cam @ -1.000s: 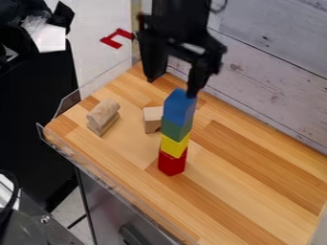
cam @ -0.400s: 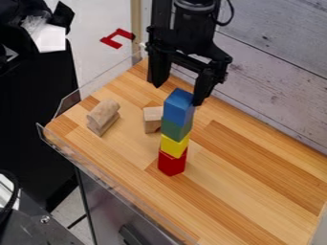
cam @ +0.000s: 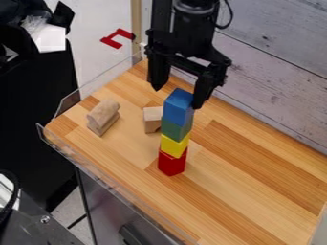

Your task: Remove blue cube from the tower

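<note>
Gripper (cam: 178, 98) lower, blue cube (cam: 178, 106) atop upright tower (cam: 176, 132).

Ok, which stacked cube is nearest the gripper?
The blue cube, at the very top of the tower. The open gripper is right at its level, while the green, yellow and red ones sit below it.

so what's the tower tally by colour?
Blue cube: 1
Green cube: 1
Yellow cube: 1
Red cube: 1
Total: 4
</note>
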`<act>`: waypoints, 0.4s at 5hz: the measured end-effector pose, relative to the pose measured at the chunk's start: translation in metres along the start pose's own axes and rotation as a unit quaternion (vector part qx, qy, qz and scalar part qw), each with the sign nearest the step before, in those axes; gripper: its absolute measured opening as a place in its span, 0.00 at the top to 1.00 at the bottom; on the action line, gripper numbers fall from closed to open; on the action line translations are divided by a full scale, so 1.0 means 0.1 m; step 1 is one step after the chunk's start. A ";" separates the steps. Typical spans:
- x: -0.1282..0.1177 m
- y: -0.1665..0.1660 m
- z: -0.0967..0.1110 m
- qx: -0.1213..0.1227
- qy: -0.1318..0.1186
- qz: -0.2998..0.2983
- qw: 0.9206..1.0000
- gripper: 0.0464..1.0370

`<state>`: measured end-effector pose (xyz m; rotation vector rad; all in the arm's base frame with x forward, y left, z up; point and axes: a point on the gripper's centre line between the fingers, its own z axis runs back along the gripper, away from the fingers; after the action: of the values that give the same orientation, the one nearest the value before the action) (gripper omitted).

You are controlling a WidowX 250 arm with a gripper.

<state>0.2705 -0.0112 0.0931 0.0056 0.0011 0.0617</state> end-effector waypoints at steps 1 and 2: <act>-0.01 -0.02 -0.02 0.000 0.000 0.002 1.000 0.04; -0.02 -0.03 -0.05 0.001 0.001 0.003 1.000 0.07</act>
<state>0.2692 -0.0146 0.0876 0.0072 0.0039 0.0671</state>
